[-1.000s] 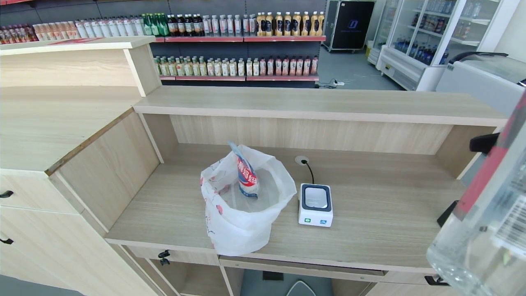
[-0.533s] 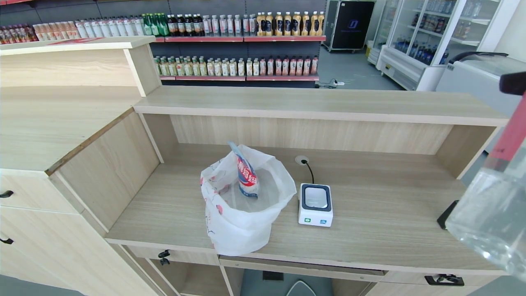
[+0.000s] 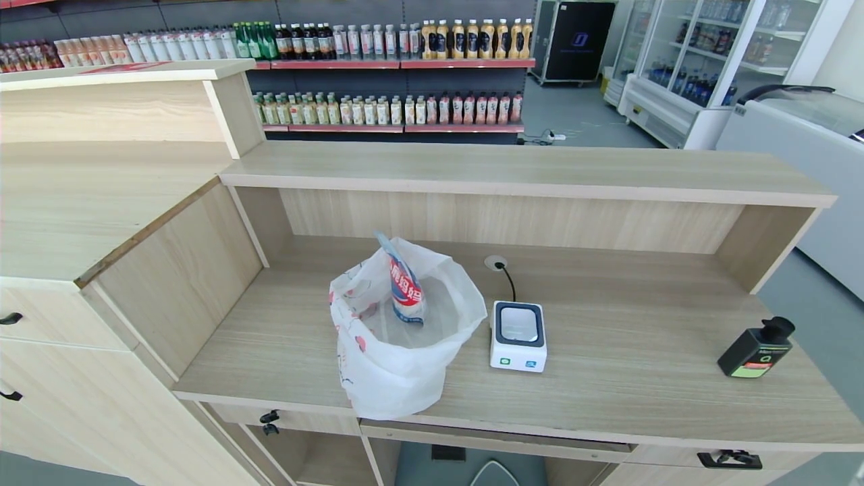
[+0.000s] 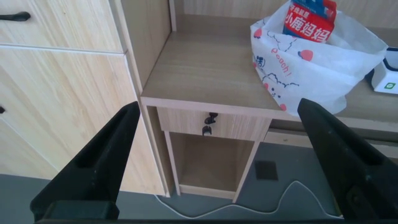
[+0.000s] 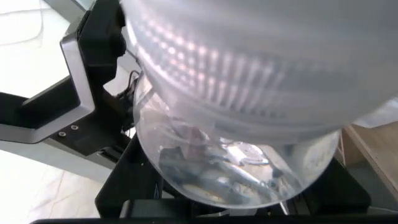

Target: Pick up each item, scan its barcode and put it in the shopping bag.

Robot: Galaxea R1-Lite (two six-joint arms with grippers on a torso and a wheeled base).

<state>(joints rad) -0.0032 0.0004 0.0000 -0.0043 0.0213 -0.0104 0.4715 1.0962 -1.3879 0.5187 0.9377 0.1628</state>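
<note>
A white shopping bag (image 3: 398, 331) stands open on the counter (image 3: 628, 385) with a red-and-blue snack packet (image 3: 405, 287) upright inside it. Just right of the bag sits the small white barcode scanner (image 3: 518, 335). A dark pump bottle (image 3: 754, 351) stands near the counter's right end. My right gripper (image 5: 224, 162) is shut on a clear plastic bottle (image 5: 249, 81), whose body hides most of the fingers. My left gripper (image 4: 217, 107) hangs open with nothing in it, low in front of the counter's left corner; the bag (image 4: 323, 62) and packet (image 4: 309, 22) lie beyond it.
A raised shelf (image 3: 526, 172) runs along the counter's back, and a taller cabinet (image 3: 101, 202) closes off the left. Below the left corner is a drawer with a key (image 4: 208, 124). The scanner's cable (image 3: 506, 277) leads to a hole behind it.
The clear bottle with the red label has swung off the right edge of the head view, and the dark pump bottle it covered now shows. Bag, packet and scanner have not moved.
</note>
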